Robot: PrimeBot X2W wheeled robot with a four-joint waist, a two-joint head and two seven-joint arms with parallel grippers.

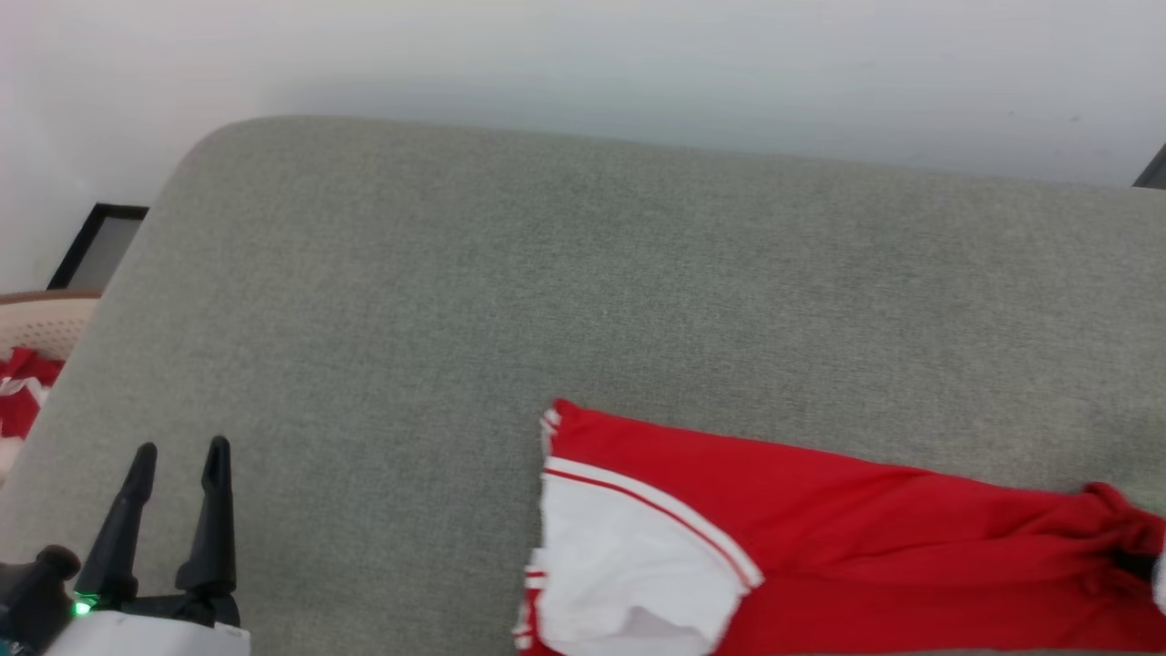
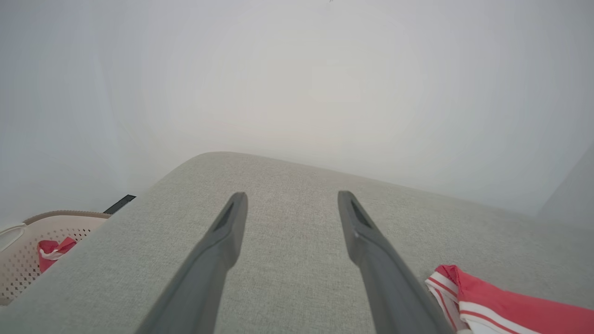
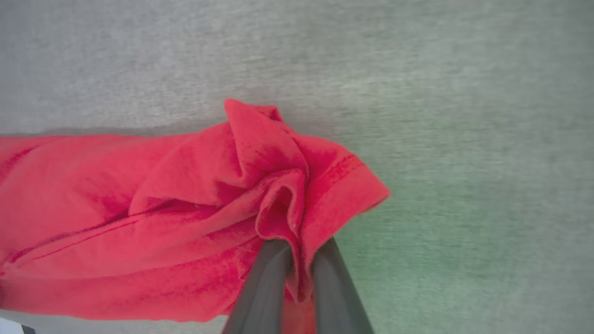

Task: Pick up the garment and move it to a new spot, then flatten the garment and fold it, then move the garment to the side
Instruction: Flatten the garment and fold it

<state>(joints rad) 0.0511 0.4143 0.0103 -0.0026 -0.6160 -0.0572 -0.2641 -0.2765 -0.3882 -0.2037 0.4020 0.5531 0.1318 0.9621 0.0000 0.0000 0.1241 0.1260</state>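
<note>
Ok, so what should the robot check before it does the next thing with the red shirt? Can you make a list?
1. Right gripper shut on the garment: ok, its fingers pinch a bunch of red cloth at the hem.
2. Left gripper open and holding nothing: ok.
3. Garment lying flat: not ok, it is bunched at the gripped end and the white sleeve is turned over.
4. Bare room on the grey cushion beside the garment: ok.
5. Basket off the cushion, out of the way: ok.
6. Lettering facing up: cannot tell.
</note>
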